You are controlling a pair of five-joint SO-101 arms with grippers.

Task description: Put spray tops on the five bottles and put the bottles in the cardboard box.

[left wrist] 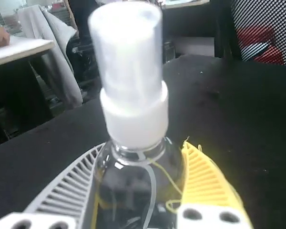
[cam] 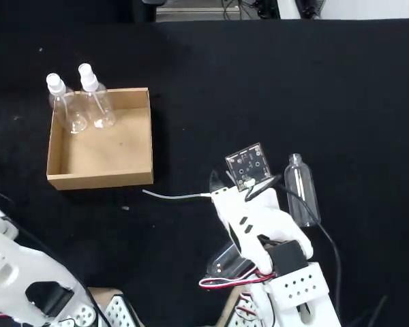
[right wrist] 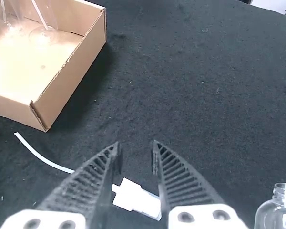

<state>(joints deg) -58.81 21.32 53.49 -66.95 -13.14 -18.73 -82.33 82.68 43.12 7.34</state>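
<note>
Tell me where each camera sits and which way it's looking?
High view: above the table, looking down on the box, an open bottle, the left arm and right arm.
Left wrist view: on the left arm, facing the room over the left gripper, shut on a capped bottle.
Right wrist view: on the right arm, looking down past the open right gripper at a spray top.
Shared: high and right wrist views both show the box and open bottle.

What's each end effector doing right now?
Left end effector: shut on a capped bottle.
Right end effector: open, over a loose spray top.
</note>
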